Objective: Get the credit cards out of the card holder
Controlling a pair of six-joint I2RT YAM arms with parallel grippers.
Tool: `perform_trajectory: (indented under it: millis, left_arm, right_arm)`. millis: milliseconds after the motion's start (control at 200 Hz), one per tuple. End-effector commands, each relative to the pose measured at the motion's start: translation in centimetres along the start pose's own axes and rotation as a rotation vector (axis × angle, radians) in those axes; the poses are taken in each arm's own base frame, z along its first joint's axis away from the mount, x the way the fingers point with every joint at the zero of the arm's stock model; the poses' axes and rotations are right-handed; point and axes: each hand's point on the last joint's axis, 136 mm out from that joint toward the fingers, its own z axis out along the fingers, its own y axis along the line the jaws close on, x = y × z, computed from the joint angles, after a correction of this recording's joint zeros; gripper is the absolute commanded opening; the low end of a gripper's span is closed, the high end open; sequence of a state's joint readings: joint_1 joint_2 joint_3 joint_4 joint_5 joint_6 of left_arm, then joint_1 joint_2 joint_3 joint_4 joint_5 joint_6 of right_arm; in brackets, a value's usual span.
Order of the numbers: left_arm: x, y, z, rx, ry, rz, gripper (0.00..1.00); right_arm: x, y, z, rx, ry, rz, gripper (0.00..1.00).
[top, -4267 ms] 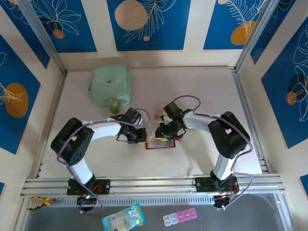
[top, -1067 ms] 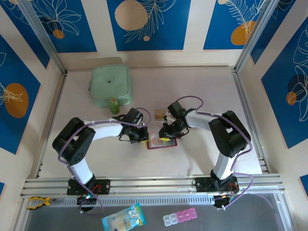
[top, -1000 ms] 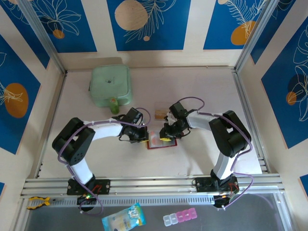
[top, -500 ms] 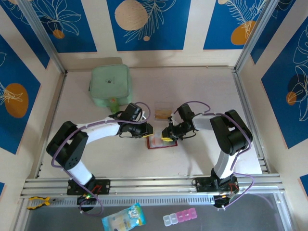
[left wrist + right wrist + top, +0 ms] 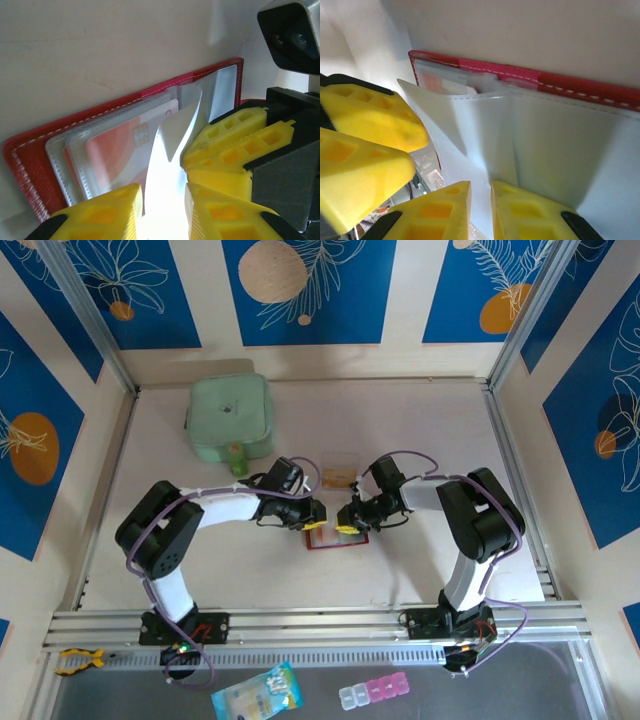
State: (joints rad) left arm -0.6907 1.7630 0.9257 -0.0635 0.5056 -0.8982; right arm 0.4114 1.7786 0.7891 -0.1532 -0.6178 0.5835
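Roughly midway, judging by the layout. Has a clear box with something tan in it on the tabletop (image 5: 420,430) just beyond the card holder (image 5: 335,536), toward the far edge. Keeps the card holder itself spread open and flat near the middle of the tabletop, between the two arms.

Has a clear sleeve (image 5: 470,125) between the pads of the right claw (image 5: 480,189), jaws part open and not clamped on the plastic, which stands up off the red cover. Presents the left claw (image 5: 164,192) with jaws apart, a bright flap of sleeve passing through the gap and, as far as can be told, not clamped.

Left to do: at least the whitish card with orange print (image 5: 120,147) and a chip, seated in a sleeve against the red cover. Cannot tell whether more sit behind it.

Pale, matte, bare wood-toned tabletop, with a mint-green pouch (image 5: 229,417) near the far-left corner, well apart from the work. Boxed in by light walls hung with blue leaf-patterned panels (image 5: 300,290); aluminium rails (image 5: 320,620) along the near edge, carrying both arm bases.
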Motion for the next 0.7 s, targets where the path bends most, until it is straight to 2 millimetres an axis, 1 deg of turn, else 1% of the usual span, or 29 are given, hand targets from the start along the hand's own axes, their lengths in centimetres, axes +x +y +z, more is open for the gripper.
perform_trajectory:
  millis: [0, 155, 240, 350, 500, 585, 695]
  left_arm:
    - [0.1, -1.2, 0.6, 0.041, 0.021, 0.006, 0.29]
    - [0.3, -1.1, 1.0, 0.049, 0.034, -0.005, 0.29]
    - [0.3, -1.4, 1.0, 0.066, 0.031, -0.003, 0.28]
    - [0.1, -2.2, 0.7, 0.092, 0.020, 0.003, 0.27]
    - [-0.2, -3.2, 0.0, 0.110, 0.006, 0.013, 0.27]
    - [-0.3, -3.8, -0.3, 0.119, 0.004, 0.019, 0.27]
    - [-0.4, -4.9, -0.5, 0.131, 0.002, 0.033, 0.28]
  right_arm:
    - [0.7, -1.1, 0.2, 0.017, 0.018, 0.030, 0.19]
    - [0.7, -0.9, 0.1, 0.014, 0.018, 0.026, 0.19]
    - [0.7, -0.7, 0.1, 0.011, 0.016, 0.023, 0.19]
    - [0.6, 0.5, -0.5, -0.011, -0.004, 0.000, 0.20]
    - [0.2, 2.3, -2.5, 0.023, -0.069, -0.040, 0.22]
    - [0.0, 2.8, -4.0, 0.073, -0.114, -0.053, 0.23]
    - [0.0, 2.7, -5.8, 0.156, -0.161, -0.060, 0.23]
